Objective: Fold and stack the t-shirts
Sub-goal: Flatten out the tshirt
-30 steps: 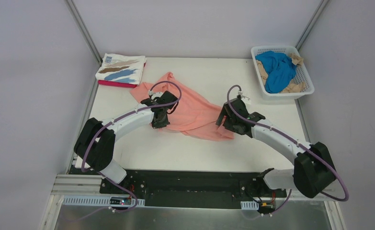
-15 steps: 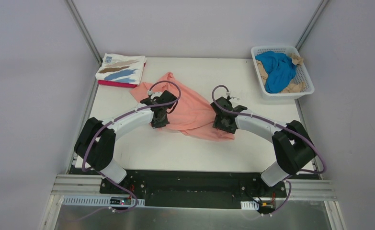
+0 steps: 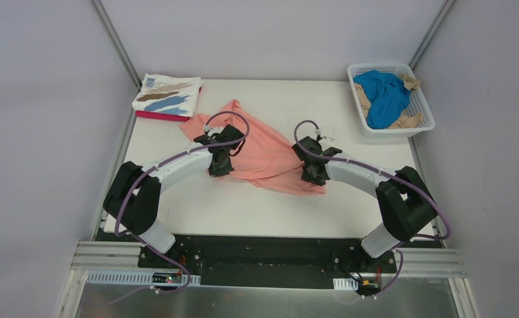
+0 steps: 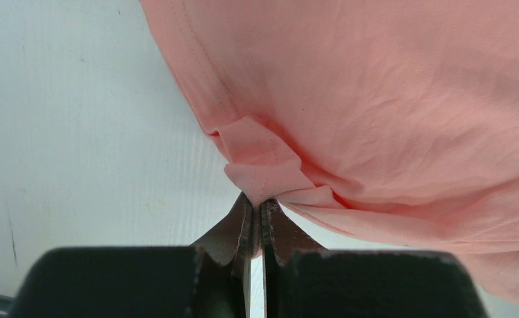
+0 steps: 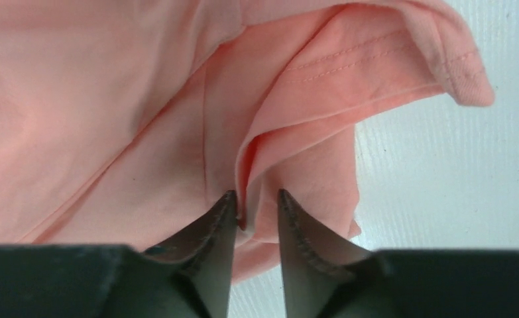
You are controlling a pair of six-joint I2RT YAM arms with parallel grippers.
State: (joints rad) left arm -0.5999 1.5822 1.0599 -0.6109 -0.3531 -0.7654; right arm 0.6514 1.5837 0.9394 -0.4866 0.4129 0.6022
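Observation:
The large salmon-pink t-shirt [image 3: 263, 149] lies crumpled in the middle of the table. My left gripper [image 3: 219, 168] sits at its near left edge and, in the left wrist view, is shut [image 4: 256, 204] on a pinch of hem [image 4: 260, 169]. My right gripper [image 3: 310, 177] is down on the shirt's near right corner. In the right wrist view its jaws [image 5: 256, 199] are still apart, with an upright fold of the pink cloth [image 5: 296, 159] between them. The left finger [image 5: 217, 228] touches the fold.
A folded white t-shirt with brown and blue brushstrokes [image 3: 168, 96] lies on a magenta one [image 3: 158, 116] at the back left corner. The white lattice basket [image 3: 423, 123] at the back right holds a bright blue t-shirt [image 3: 384, 96] and tan cloth [image 3: 409, 120].
My right arm came down onto the shirt's near right corner, its jaws narrowing around a fold. The left gripper kept its hold and barely moved.

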